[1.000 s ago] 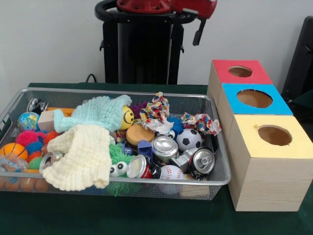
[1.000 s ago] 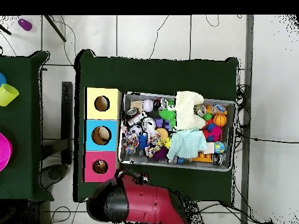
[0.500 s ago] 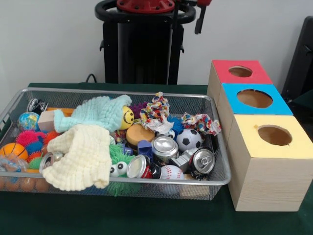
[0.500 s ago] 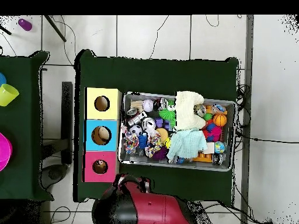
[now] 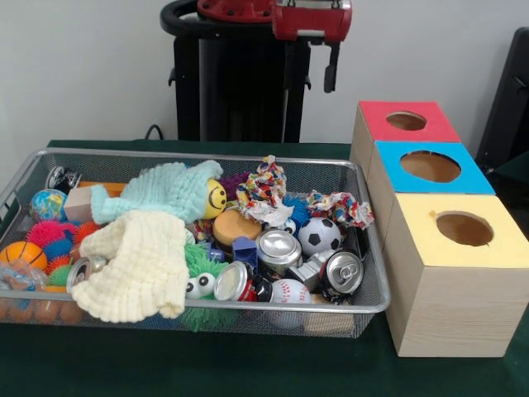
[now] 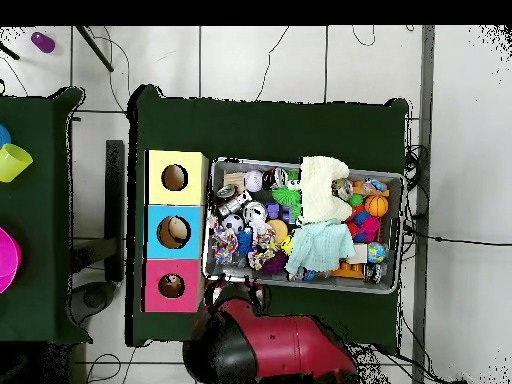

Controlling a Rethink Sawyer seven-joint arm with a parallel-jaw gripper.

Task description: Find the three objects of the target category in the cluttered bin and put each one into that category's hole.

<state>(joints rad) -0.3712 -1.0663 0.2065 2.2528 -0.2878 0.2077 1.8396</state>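
- Sitting at the table's centre, the wire-mesh bin (image 5: 364, 308) is packed with clutter; its long axis runs from 9 to 3 o'clock in the front view
- Toward 3 o'clock inside it lie crushed cans (image 5: 279, 248), one at the near corner (image 5: 341, 271) lying on its side, its top facing 6 o'clock; a soccer ball (image 5: 318, 236) and a baseball (image 5: 288, 291) lie among them
- At 12 o'clock a smiley ball (image 5: 215, 198) and knotted rope toys (image 5: 263, 187); centre-left, a mint cloth (image 5: 157, 192) and a cream cloth (image 5: 136, 265) drape over other items
- At 9 o'clock: spiky balls (image 5: 51, 236), a globe ball (image 5: 47, 203), an orange ball (image 5: 21, 254)
- Right of the bin stand three boxes, each with a round hole: red (image 5: 428, 124) farthest, blue (image 5: 475, 178), yellow (image 5: 506, 248) nearest
- The gripper (image 5: 331, 68) hangs at 12 o'clock, above and behind the bin; its fingers are wide open
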